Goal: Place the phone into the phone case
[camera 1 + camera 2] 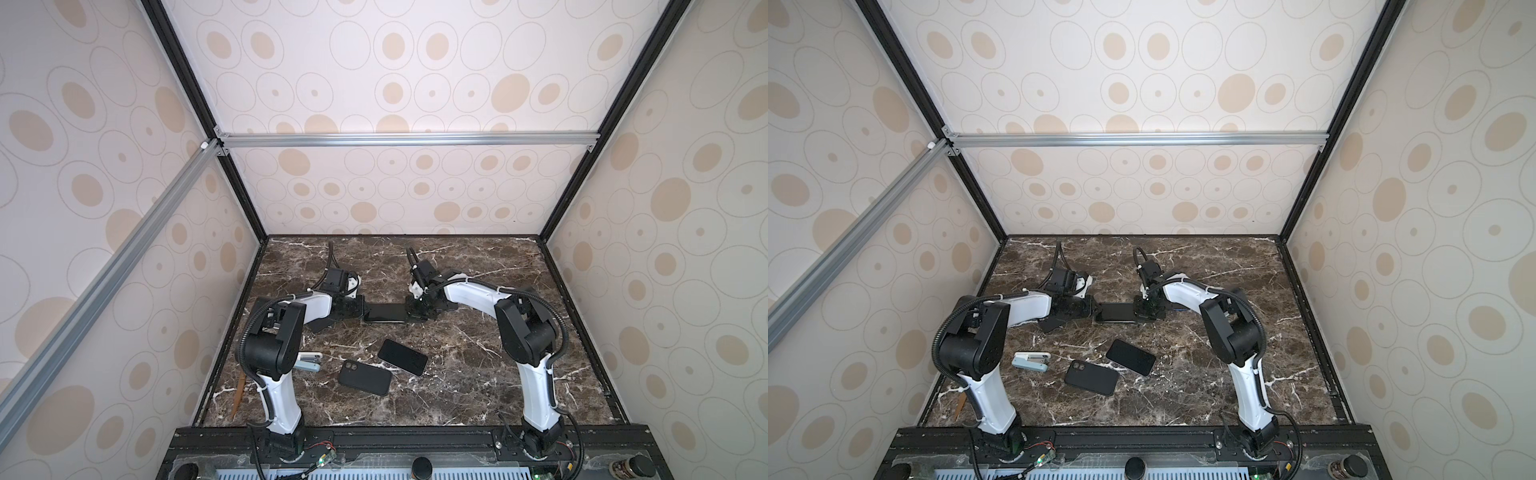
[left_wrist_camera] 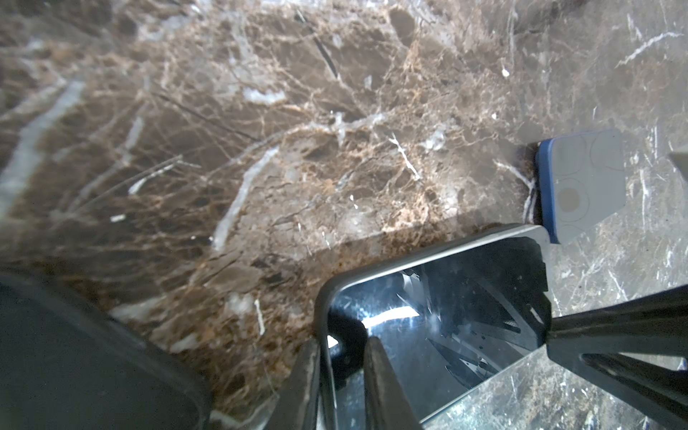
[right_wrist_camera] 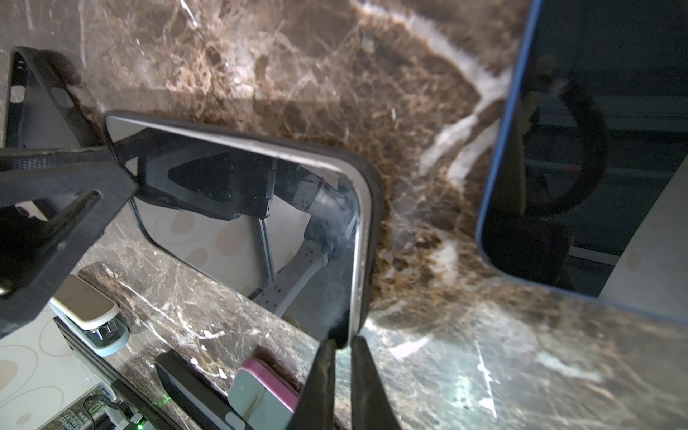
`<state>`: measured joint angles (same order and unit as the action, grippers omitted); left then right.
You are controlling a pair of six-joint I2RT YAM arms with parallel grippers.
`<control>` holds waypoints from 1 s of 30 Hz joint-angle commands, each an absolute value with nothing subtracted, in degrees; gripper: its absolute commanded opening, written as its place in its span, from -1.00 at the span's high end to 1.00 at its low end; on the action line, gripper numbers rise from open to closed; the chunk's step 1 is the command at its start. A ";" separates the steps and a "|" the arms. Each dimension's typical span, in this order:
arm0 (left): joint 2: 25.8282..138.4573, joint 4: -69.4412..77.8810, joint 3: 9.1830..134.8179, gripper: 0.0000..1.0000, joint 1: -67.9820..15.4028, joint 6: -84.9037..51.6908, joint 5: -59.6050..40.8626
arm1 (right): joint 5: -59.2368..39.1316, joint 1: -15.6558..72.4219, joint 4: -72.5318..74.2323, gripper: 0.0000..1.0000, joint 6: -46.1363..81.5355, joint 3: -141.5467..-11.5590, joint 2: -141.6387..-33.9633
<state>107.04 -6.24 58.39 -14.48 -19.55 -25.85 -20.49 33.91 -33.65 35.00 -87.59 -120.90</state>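
Phone [image 1: 386,312] at mid-counter, screen up, long axis running left–right in both top views. It is slung between the two arms.

Left end effector [image 2: 344,387]: clenched on the phone's left short end, fingers above and below the glass.

Right end effector [image 3: 344,372]: pinched tight on the right end, near a corner.

Phone case [image 3: 374,231]: dark rim hugs the phone's visible edges. Cannot tell whether it is fully seated, nor whether the phone touches the counter [image 1: 478,374].

Open marble lies behind the phone up to the back wall.

- Blue-edged phone [image 3: 595,149] lies just beside the right end.
- Spare empty case [image 1: 319,326] lies under the left arm.

Nearer the base: one black phone [image 1: 402,356], one black case [image 1: 365,377] lying camera side up, one stapler [image 1: 309,361].
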 commanded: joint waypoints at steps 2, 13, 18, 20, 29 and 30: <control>111.44 -16.44 56.06 0.58 -15.75 -17.58 -25.01 | -16.99 33.58 -32.62 0.74 36.73 -84.65 -122.97; 111.25 -16.15 56.21 0.58 -15.79 -17.77 -25.74 | -16.13 33.20 -32.30 0.77 37.46 -82.99 -124.49; 111.44 -16.07 56.17 0.59 -15.89 -17.89 -25.98 | -14.31 33.36 -33.51 0.77 37.42 -82.44 -124.87; 111.40 -15.91 56.26 0.59 -15.90 -17.99 -26.02 | -12.51 33.86 -35.41 0.77 36.61 -83.54 -125.39; 111.48 -16.00 56.36 0.59 -15.89 -17.93 -25.99 | -8.41 35.66 -38.99 0.79 35.14 -86.85 -128.30; 111.62 -16.01 56.37 0.59 -15.90 -17.91 -25.93 | -8.74 35.70 -38.57 0.79 35.26 -86.84 -128.28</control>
